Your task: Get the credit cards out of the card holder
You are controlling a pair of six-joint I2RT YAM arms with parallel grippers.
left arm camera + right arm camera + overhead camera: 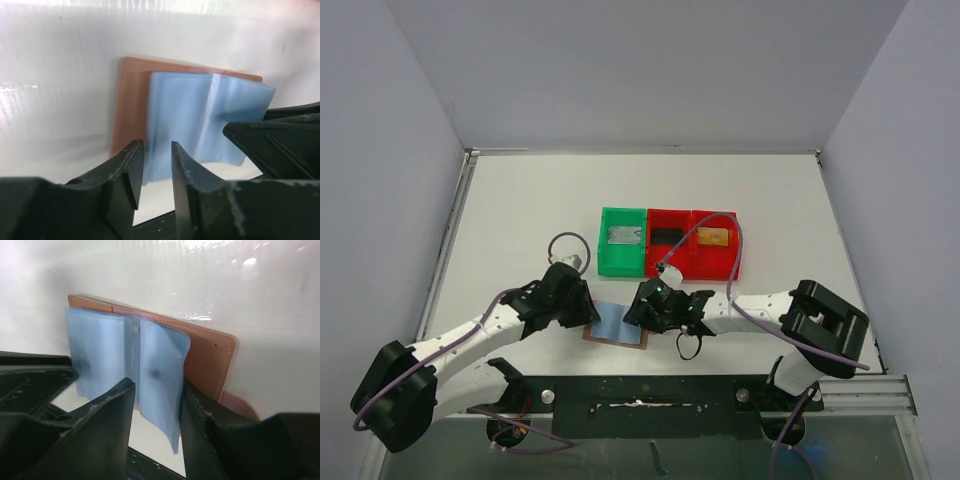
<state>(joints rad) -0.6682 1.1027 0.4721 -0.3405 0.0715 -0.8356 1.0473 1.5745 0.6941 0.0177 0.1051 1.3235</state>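
The card holder (618, 326) lies open near the table's front edge, a brown cover with pale blue plastic sleeves (200, 120). No card shows in the sleeves. My left gripper (584, 312) is at its left edge, jaws slightly apart with a sleeve corner in the gap (157, 152). My right gripper (642, 312) is at its right side, open, straddling the right sleeve leaf (160, 375) over the brown cover (210, 355). A silver-grey card (623, 236), a black card (666, 237) and a gold-tan card (714, 237) lie in the bins.
A green bin (624, 256) and two red bins (670, 262) (716, 262) stand in a row just behind the holder. The black arm rail (640, 395) runs along the front edge. Grey walls close in the table's left, right and back.
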